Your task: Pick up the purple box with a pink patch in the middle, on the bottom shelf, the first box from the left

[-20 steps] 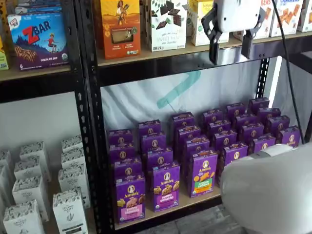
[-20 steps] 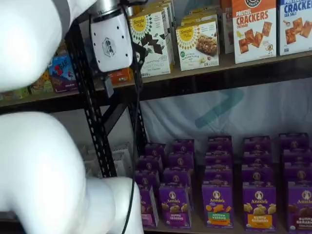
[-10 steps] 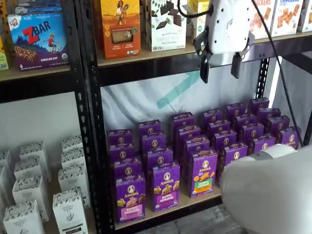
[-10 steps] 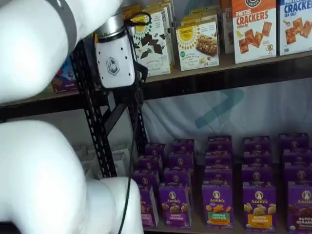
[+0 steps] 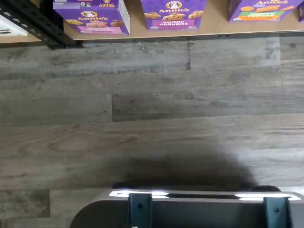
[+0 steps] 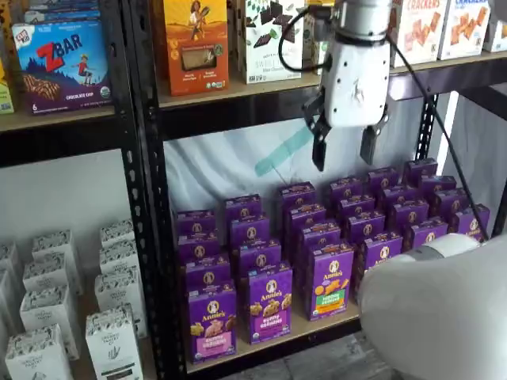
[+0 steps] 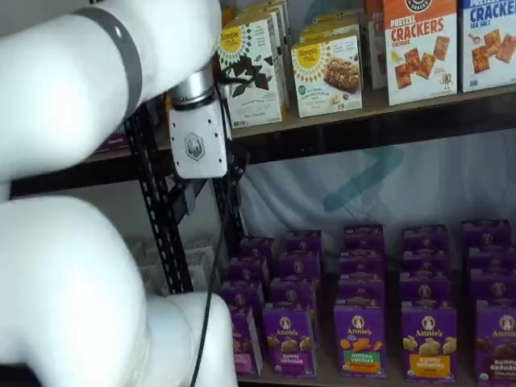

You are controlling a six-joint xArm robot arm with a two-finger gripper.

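The purple box [image 6: 211, 323] with its pink label band stands upright at the front left corner of the bottom shelf [image 6: 273, 344], first in its row. The wrist view shows its front [image 5: 92, 12] on the tan board [image 5: 213, 26]. In a shelf view the white arm half hides the box [image 7: 244, 343]. My gripper [image 6: 344, 149] hangs well above the purple cartons and to the right of the box, just under the upper shelf. Its two black fingers point down with a plain gap between them, open and holding nothing.
Beside the box stand a purple-panel carton [image 6: 269, 305] and a green-and-orange one [image 6: 330, 281], with rows of purple cartons behind. A black rack upright [image 6: 146, 237] borders the box's left side. White cartons [image 6: 47, 317] fill the neighbouring bay. My white arm link [image 6: 444, 317] bulks at the lower right.
The gripper has come down from the upper shelf's level to below its board and shifted left, toward the purple cartons. Its fingers have stayed open.
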